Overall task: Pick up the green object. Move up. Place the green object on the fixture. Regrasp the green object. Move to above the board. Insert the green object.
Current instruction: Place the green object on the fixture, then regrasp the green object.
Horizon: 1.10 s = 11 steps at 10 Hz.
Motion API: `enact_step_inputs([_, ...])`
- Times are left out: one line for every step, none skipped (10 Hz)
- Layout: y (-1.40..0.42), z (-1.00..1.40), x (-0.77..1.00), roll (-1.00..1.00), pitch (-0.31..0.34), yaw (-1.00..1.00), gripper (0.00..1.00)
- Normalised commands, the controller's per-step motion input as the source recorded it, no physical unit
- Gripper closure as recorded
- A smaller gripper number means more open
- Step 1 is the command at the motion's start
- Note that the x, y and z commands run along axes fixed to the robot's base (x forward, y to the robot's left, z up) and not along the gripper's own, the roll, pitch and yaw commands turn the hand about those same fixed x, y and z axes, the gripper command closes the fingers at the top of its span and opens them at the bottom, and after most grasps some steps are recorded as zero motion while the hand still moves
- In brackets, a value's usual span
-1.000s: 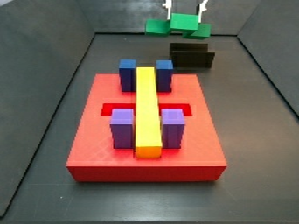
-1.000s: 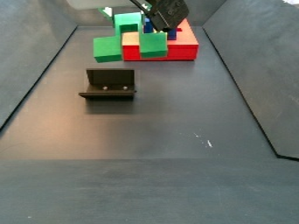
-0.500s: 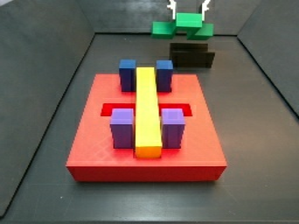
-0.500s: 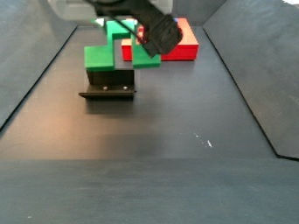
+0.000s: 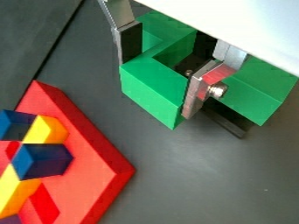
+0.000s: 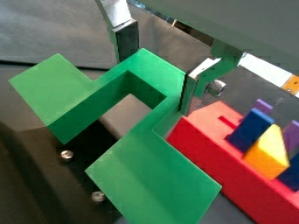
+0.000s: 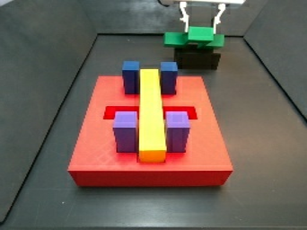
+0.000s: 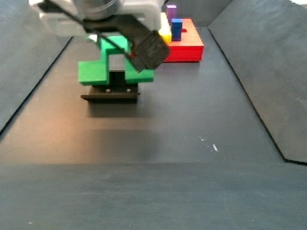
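My gripper is shut on the green object, its silver fingers pressing the raised middle part from both sides. The green object hangs directly over the dark fixture and its flat bar is still a little above the fixture's top edge. In both wrist views the green object fills the gap between the fingers, with the gripper around its middle. The red board lies apart from the fixture and carries blue and purple blocks and a yellow bar.
Dark walls enclose the dark floor on all sides. The board's corner sits close beside the fixture in a wrist view. The arm's body looms above the fixture.
The gripper has carried the green object away from the board and down, from beside the fixture to right over it. Its grip is unchanged.
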Motion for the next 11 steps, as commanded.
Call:
enact_step_inputs([0.25,-0.2,0.6,-0.35,0.0,-0.15,1.0])
enact_step_inputs([0.2,-0.11,0.48,-0.44,-0.086,-0.21,1.0])
enact_step_inputs([0.09,-0.1,0.38,-0.34,-0.114,-0.17,1.0])
enact_step_inputs([0.0,-0.18,0.32,-0.22,-0.054,-0.17,1.0])
enact_step_inputs([0.0,-0.21,0.14,-0.01,0.0,-0.09,1.0])
enact_step_inputs([0.0,-0.23,0.09,0.0,0.003,-0.04,1.0])
enact_step_inputs([0.01,-0.14,0.06,0.02,0.003,-0.02,1.0])
enact_step_inputs([0.03,-0.16,0.0,0.09,0.017,0.0,1.0])
enact_step_inputs([0.0,0.0,0.0,0.0,0.0,0.0,1.0])
enact_step_inputs([0.0,0.0,0.0,0.0,0.0,0.0,0.0])
enact_step_inputs([0.0,0.01,0.02,0.0,0.0,0.0,0.0])
